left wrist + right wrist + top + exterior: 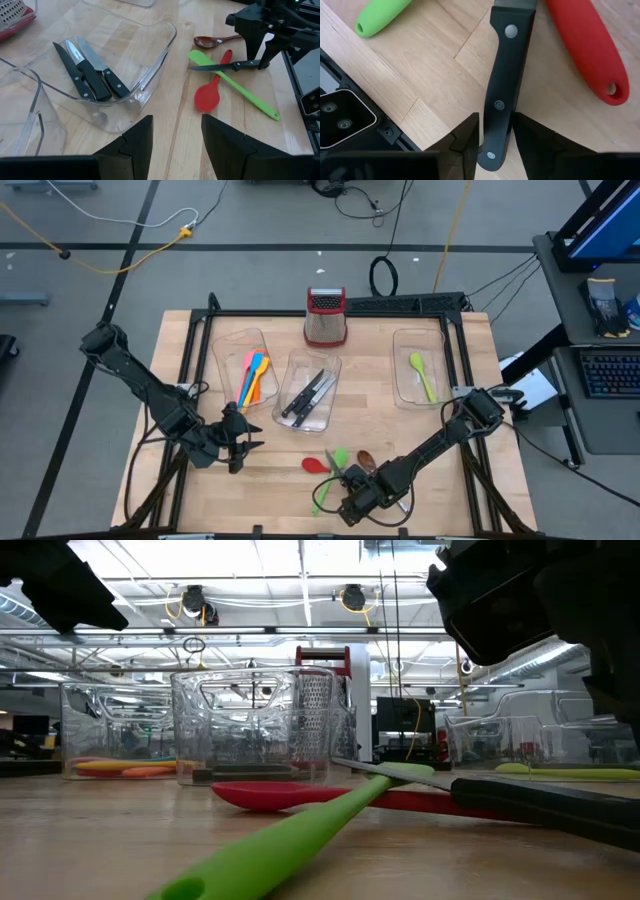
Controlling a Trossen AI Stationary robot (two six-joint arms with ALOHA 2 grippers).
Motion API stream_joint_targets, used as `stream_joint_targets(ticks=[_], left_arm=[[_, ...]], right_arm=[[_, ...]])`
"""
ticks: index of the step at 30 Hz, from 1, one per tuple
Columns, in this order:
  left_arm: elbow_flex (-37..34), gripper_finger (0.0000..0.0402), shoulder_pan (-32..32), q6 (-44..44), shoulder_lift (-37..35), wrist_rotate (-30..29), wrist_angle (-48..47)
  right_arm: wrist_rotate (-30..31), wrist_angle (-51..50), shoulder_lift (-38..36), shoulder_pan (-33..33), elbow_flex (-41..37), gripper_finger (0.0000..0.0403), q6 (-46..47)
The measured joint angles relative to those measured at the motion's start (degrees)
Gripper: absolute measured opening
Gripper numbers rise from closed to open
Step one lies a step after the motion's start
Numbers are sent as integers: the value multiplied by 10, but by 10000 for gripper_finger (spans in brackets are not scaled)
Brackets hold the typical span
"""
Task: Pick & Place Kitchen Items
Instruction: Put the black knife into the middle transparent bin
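A: At the table's near edge, about six o'clock in the high view, the right gripper (pixel 495 137) stands over a black-handled knife (pixel 504 85), its fingers (pixel 467 137) straddling the butt of the handle. Why there?

B: The handle is the thickest part and the safe end, so it gives the pads something to pinch. The jaws sit narrow, close against both sides of the handle; whether they already clamp it I cannot tell, as the knife lies flat on the wood.

A: And the clutter around it?

B: The blade lies across a green spatula (pixel 235 85) and a red spoon (pixel 210 90), with a brown spoon (pixel 215 40) just beyond. That overlap probably explains starting with the knife, which is on top.

A: Where would it go?

B: Judging by the sorting, into the middle bin (pixel 330 370) at twelve o'clock from the pile, where three more knives (pixel 90 75) already lie. Pink, orange and yellow utensils (pixel 252 378) fill the bin at ten o'clock; a green spoon (pixel 422 375) lies in the one at two.

A: The left gripper (pixel 172 137)?

B: Waiting at nine o'clock, partly open, holding nothing.
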Motion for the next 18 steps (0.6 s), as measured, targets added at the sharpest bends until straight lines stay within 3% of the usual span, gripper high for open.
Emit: stream_joint_targets(ticks=[12,18], left_arm=[[0,170,0,-2,0,0,0],[0,170,0,-2,0,0,0]], right_arm=[[0,-2,0,0,0,71,0],[0,-9,0,0,0,89,0]])
